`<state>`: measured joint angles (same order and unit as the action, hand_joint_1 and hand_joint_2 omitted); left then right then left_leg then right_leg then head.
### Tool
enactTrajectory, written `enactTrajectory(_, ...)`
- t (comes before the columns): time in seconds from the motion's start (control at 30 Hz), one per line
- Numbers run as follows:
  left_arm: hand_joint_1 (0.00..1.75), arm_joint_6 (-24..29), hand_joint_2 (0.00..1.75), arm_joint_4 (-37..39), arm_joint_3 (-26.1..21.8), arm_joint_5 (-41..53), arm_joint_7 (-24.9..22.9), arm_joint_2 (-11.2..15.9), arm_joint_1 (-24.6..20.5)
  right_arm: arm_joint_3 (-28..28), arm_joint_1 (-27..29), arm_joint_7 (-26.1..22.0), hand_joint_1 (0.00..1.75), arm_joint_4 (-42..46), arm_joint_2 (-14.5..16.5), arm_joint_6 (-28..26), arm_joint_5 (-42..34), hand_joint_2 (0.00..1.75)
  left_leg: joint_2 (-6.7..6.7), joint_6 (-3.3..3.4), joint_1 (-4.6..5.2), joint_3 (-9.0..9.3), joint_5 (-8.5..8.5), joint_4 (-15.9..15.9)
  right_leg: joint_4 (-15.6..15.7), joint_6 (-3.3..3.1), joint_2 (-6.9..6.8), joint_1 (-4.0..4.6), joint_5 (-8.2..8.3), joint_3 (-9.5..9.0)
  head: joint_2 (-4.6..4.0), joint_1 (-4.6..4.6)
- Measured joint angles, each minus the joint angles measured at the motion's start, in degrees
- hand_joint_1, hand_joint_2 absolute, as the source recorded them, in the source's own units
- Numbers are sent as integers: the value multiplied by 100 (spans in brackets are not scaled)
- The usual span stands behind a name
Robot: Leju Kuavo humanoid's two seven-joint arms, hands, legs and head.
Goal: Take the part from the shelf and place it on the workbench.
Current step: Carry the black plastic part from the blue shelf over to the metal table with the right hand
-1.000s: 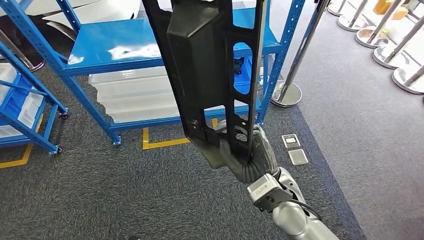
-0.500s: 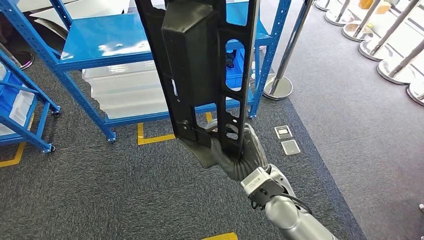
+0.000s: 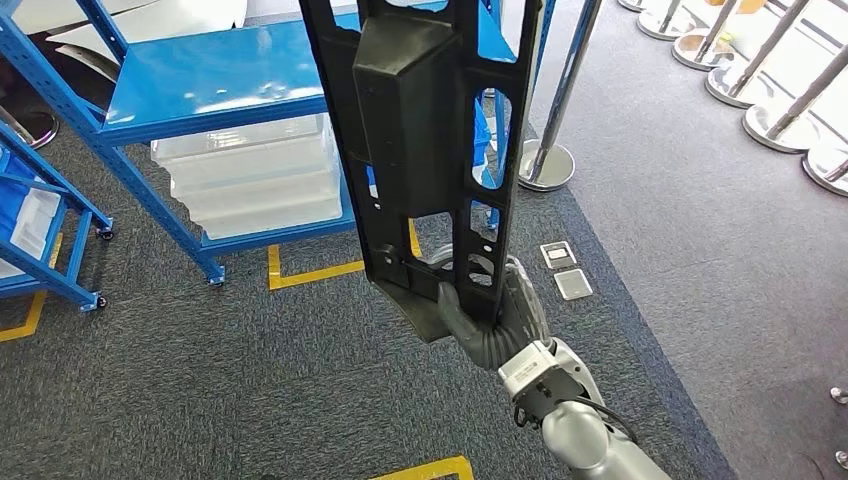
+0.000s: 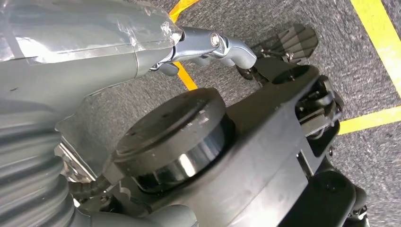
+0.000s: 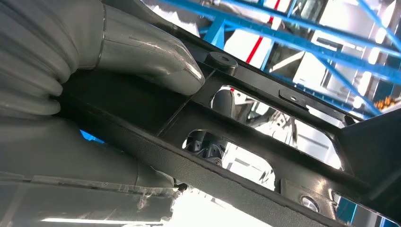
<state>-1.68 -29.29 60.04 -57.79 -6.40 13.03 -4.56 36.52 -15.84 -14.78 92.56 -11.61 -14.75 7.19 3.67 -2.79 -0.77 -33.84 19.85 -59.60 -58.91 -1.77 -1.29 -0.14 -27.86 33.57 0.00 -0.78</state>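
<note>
A long black plastic part (image 3: 420,130) with slotted openings and a raised box section stands upright in front of me in the head view. My right hand (image 3: 490,315) grips its lower end from below, out over the carpet in front of the shelf. In the right wrist view the thumb (image 5: 151,52) presses on the part's (image 5: 265,137) ribbed frame. My left hand (image 4: 94,47) hangs over the floor holding nothing, its fingers (image 4: 213,45) stretched out.
The blue metal shelf (image 3: 220,80) stands behind the part, with clear plastic bins (image 3: 250,180) on its low level. A blue cart (image 3: 40,230) is at the left. Chrome stanchion bases (image 3: 545,165) line the right. Floor sockets (image 3: 565,270) and yellow tape (image 3: 310,270) mark the carpet.
The whole view has shifted, so the camera has moved; a yellow floor mark has come in at the bottom. The part stays upright in my right hand's grip.
</note>
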Motion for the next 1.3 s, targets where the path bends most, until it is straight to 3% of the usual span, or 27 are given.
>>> enactTrajectory(0.07, 0, 4, 175, 0, 16, 0, 0, 0, -6, 0, -1, 0, 175, 0, 2, 0, 1, 175, -172, -61, -15, -155, 300, -413, 28, -67, 75, -20, 49, 18, 0, 52)
enactTrajectory(0.13, 0, 11, 175, 1, 35, -2, 0, 1, 5, 0, 2, 2, 175, -1, 5, -1, 2, 175, -290, -74, -15, -469, 700, -1181, 24, -100, 169, -12, 74, 49, 0, 127)
enactTrajectory(0.17, 0, 14, 175, 2, 44, -6, 0, 2, 12, 0, 9, 3, 175, -2, 7, -2, 2, 175, -308, -68, -13, -587, 797, -1472, 21, -106, 224, -5, 83, 60, 0, 149)
enactTrajectory(0.2, 0, 16, 175, 2, 51, -11, 0, 2, 18, 0, 17, 4, 175, -2, 7, -2, 2, 175, -317, -53, -10, -620, 786, -1576, 18, -108, 284, 1, 90, 67, 0, 164)
enactTrajectory(0.23, 0, 17, 175, 3, 55, -16, 0, 2, 21, 0, 24, 6, 175, -2, 7, -2, 1, 175, -330, -31, -6, -545, 666, -1450, 14, -107, 345, 5, 97, 68, 0, 179)
enactTrajectory(0.33, 0, 18, 175, 4, 58, -28, 0, 14, 20, 0, 28, 9, 175, 0, 7, -2, 0, 175, -576, 75, 1, -18, 153, -344, -4, -82, 514, 12, 111, 71, 0, 235)
enactTrajectory(0.4, 0, 20, 175, 5, 67, -35, 0, 28, 19, 0, 29, 9, 175, 0, 7, -5, 1, 175, -690, 114, 12, 131, 70, 34, -17, -36, 607, 1, 133, 109, 0, 247)
enactTrajectory(0.47, 0, 23, 175, 6, 82, -43, 0, 31, 9, 0, 34, 10, 175, -1, 5, -11, 4, 175, -618, 141, 17, 138, 53, 90, -13, 31, 667, -18, 156, 141, 0, 256)
enactTrajectory(0.53, 0, 25, 175, 5, 96, -57, 3, 31, -7, 0, 36, 11, 175, -1, 2, -19, 15, 175, -543, 197, -6, 149, 1, 161, -144, 95, 538, -11, 53, 206, 0, 241)
enactTrajectory(0.57, 0, 26, 175, 4, 101, -68, 5, 31, -13, 0, 32, 11, 175, -2, -1, -22, 23, 175, -507, 221, -22, 150, -24, 195, -362, 123, 425, -7, -92, 302, 0, 207)
enactTrajectory(0.63, 0, 27, 175, 5, 117, -87, 9, 31, -8, 0, 30, 20, 175, -3, -2, -28, 67, 175, -447, 242, -15, 129, -40, 201, -1076, 165, 234, -30, -474, 617, 0, 119)
enactTrajectory(0.7, 0, 28, 175, 7, 149, -103, 9, 31, 4, 0, 34, 65, 175, -13, -2, -55, 194, 175, -413, 242, -13, 110, -43, 187, -1572, 196, 185, -61, -629, 820, 0, 71)
enactTrajectory(0.73, 0, 28, 175, 7, 163, -114, 9, 31, 4, 0, 34, 93, 175, -17, -2, -72, 275, 175, -408, 238, -14, 103, -42, 175, -1521, 205, 179, -75, -549, 772, 0, 53)
enactTrajectory(0.83, 0, 27, 175, 7, 189, -146, 11, 30, -22, 0, 29, 139, 175, -23, -2, -94, 410, 175, -445, 190, -16, 83, -22, 115, -456, 195, 254, -97, -79, 196, 0, 14)
enactTrajectory(0.9, 0, 27, 175, 7, 196, -163, 19, 28, -37, 0, 27, 155, 175, -26, -2, -99, 434, 175, -494, 123, -11, 47, -24, 85, -52, 160, 310, -83, -3, 1, 0, 5)
enactTrajectory(1.0, 0, 27, 175, 8, 199, -186, 24, 31, -31, 0, 23, 169, 175, -28, -2, -105, 446, 175, -551, 14, -34, 18, -36, 73, -6, 70, 235, -63, 14, -5, 0, 22)
enactTrajectory(1.03, 0, 27, 175, 8, 201, -191, 25, 32, -31, 0, 19, 172, 175, -28, 0, -107, 448, 175, -537, -15, -41, -16, 32, -18, 18, 31, 193, -69, 31, -10, 0, 38)
enactTrajectory(1.07, 0, 26, 175, 9, 202, -196, 26, 33, -33, 0, 15, 172, 175, -28, 1, -108, 448, 175, -513, -40, -44, -97, 162, -214, 43, -6, 147, -77, 47, -14, 0, 67)
enactTrajectory(1.17, 0, 26, 175, 9, 204, -208, 28, 33, -31, 0, 17, 174, 175, -32, 2, -111, 446, 175, -443, -84, -47, -568, 684, -1265, 51, -50, 17, -57, 54, -1, 0, 179)
enactTrajectory(1.2, 0, 26, 175, 9, 204, -211, 28, 33, -25, 0, 18, 175, 175, -36, 2, -111, 446, 175, -435, -89, -47, -668, 739, -1488, 46, -53, -26, -48, 52, 3, 0, 205)
enactTrajectory(1.23, 0, 26, 175, 9, 205, -215, 30, 33, -20, 0, 18, 176, 175, -38, 2, -111, 448, 175, -425, -86, -47, -671, 687, -1508, 39, -55, -70, -41, 48, 4, 0, 227)
enactTrajectory(1.3, 0, 26, 175, 9, 205, -221, 35, 33, -18, 0, 16, 177, 175, -42, 4, -111, 457, 175, -343, -56, -40, -370, 330, -916, 23, -51, -158, -35, 35, -5, 0, 275)
